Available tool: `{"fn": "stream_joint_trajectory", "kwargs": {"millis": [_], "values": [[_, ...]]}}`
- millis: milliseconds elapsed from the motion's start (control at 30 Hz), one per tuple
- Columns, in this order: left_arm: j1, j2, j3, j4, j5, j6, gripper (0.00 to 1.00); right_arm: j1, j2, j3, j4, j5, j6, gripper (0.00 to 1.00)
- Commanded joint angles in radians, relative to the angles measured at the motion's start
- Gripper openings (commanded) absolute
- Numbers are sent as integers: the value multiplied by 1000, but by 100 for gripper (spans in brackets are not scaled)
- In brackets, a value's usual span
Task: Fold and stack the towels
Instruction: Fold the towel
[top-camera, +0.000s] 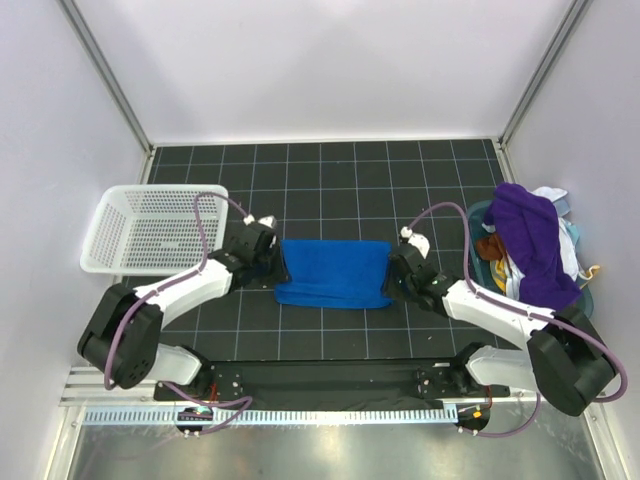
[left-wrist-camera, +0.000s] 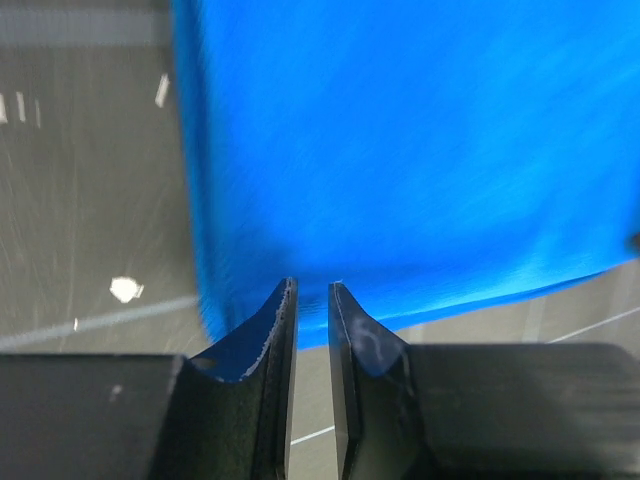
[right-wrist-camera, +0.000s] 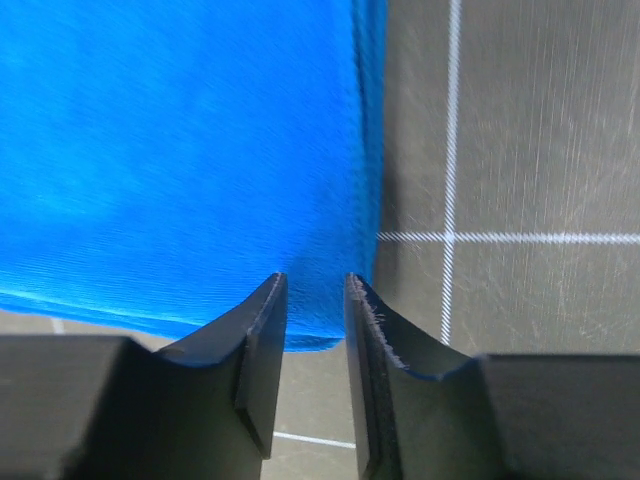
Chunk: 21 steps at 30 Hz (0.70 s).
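Note:
A royal blue towel (top-camera: 333, 272) lies folded flat on the black gridded table, between the two arms. My left gripper (top-camera: 272, 262) hovers at its left edge; in the left wrist view the gripper (left-wrist-camera: 312, 285) stands slightly open over the near edge of the blue towel (left-wrist-camera: 400, 150), with bare table showing in the gap. My right gripper (top-camera: 393, 275) is at the towel's right edge; in the right wrist view the gripper (right-wrist-camera: 315, 278) is also open, empty, near a corner of the blue towel (right-wrist-camera: 180, 150). A deep purple towel (top-camera: 530, 245) is heaped at the far right, over a white towel (top-camera: 572, 245).
A white perforated basket (top-camera: 150, 230) stands at the left, close behind my left arm. The heap on the right rests in a teal container (top-camera: 480, 215) with other cloth bits. White walls enclose the table on three sides.

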Motion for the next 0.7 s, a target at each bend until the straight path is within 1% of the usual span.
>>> {"fn": "stream_joint_trajectory", "kwargs": {"millis": [0, 67, 200, 367, 433, 533, 567, 600, 633, 667], "values": [[-13, 10, -79, 54, -8, -23, 21, 6, -18, -60, 81, -6, 38, 35], [-13, 13, -122, 72, -8, -33, 20, 6, -18, -79, 90, -12, 43, 32], [-13, 22, -145, 85, -10, -33, 19, 6, -21, -117, 99, -12, 50, 25], [-13, 13, -128, 74, 0, -33, 18, 6, -41, -108, 76, -7, 49, 25], [-15, -22, -87, 36, -11, -33, 18, 4, -62, -97, 50, 2, 46, 25], [-13, -67, -9, -42, -43, -16, 20, 6, -99, -67, 9, 14, 35, 25], [-13, -75, 13, -61, -93, -10, 22, 6, -107, -50, 0, 16, 30, 26], [-13, -82, 48, -99, -112, -1, 24, 6, -119, -41, -17, 20, 24, 26], [-13, -85, 70, -119, -129, 6, 26, 6, -122, -33, -25, 22, 21, 26], [-13, -85, 86, -141, -146, 9, 32, 6, -127, -13, -33, 24, 20, 26]]}}
